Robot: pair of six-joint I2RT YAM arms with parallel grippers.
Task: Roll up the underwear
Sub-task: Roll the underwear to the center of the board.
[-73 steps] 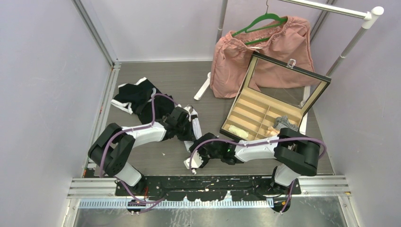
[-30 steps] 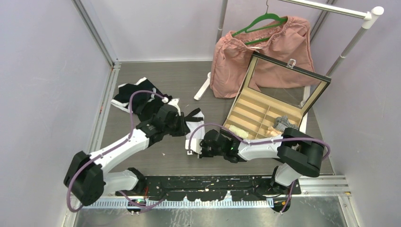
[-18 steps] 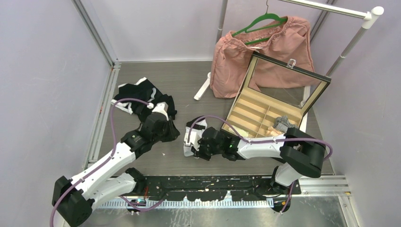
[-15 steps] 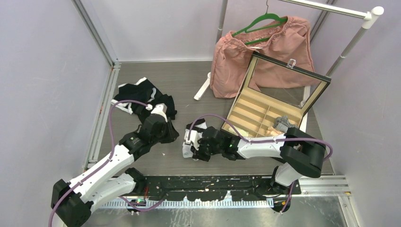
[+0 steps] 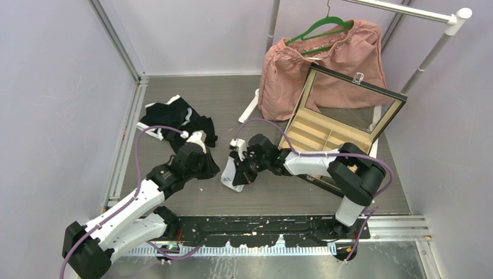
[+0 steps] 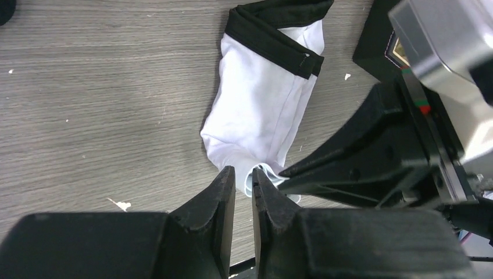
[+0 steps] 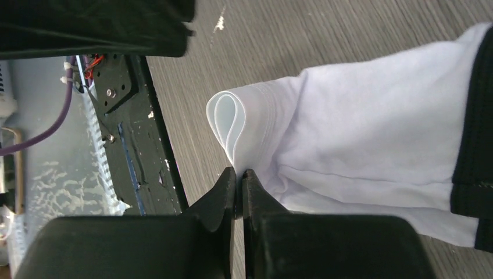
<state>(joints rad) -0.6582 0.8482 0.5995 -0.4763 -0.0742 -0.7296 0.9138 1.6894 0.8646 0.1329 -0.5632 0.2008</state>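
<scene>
On the grey counter (image 5: 261, 197), black briefs (image 5: 174, 119) lie heaped at upper left of the top view, and white briefs (image 5: 231, 174) lie folded near its centre. My right pincer (image 7: 238, 173) is clamped on their looped white edge. My left pincer (image 6: 243, 171), jaws narrowly parted, grips nothing and sits just beside that edge.

- Pale lilac walls (image 5: 58, 87) enclose the space on three sides.
- Grey wood-grain tabletop (image 5: 232, 99), evenly lit.
- A white clothes rail (image 5: 433, 52) stands at its far right corner.
</scene>
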